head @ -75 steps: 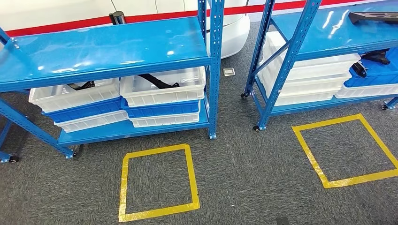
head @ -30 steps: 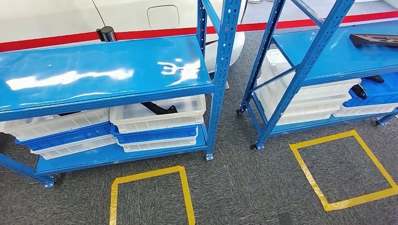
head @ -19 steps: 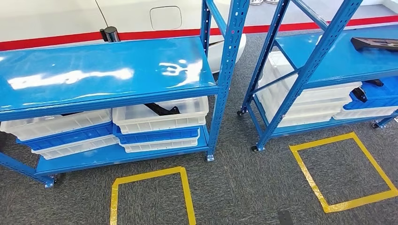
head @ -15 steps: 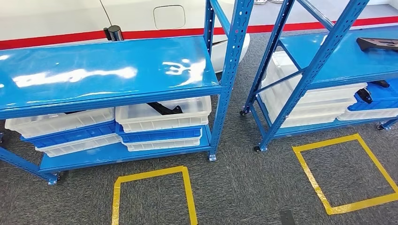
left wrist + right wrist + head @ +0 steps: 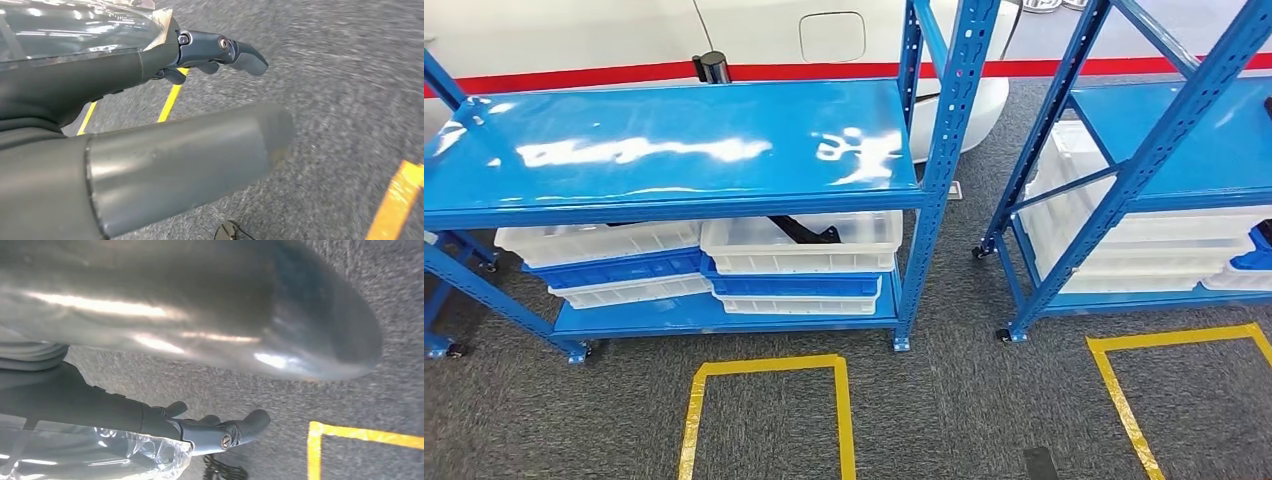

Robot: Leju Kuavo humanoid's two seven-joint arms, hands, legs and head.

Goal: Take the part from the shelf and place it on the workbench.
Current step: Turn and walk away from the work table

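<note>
Left hand (image 5: 200, 55), seen from its wrist camera, hangs over grey carpet (image 5: 350, 100) with its thumb and dark fingers extended and apart, grasping nothing; yellow floor tape (image 5: 170, 100) runs beneath it. Right hand (image 5: 200, 432) likewise hangs above the carpet, fingers stretched out and spread, nothing in them; a corner of yellow tape (image 5: 320, 430) lies just beyond the fingertips.

In the head view, a blue steel shelf unit (image 5: 674, 150) occupies the 11 o'clock region. Its lower level holds stacked white and blue plastic bins (image 5: 799, 265). The task's thing, a black part (image 5: 804, 232), lies in the topmost white bin of the right-hand stack, under the shelf's upper deck, at about 12 o'clock. A second blue shelf unit (image 5: 1184, 140) stands at 2 o'clock, carrying stacked white bins (image 5: 1144, 255). A yellow tape square (image 5: 769, 420) marks the carpet at 6 o'clock, directly in front of the first unit; part of another tape square (image 5: 1124, 390) shows at 4 o'clock. A white vehicle body (image 5: 754, 30) with a red stripe stands behind the shelves.

Compared with the head view half a second earlier, the whole picture has shifted rightward: the camera has turned, so the first unit sits more centrally and the black part on the second unit's upper deck has left the frame.
</note>
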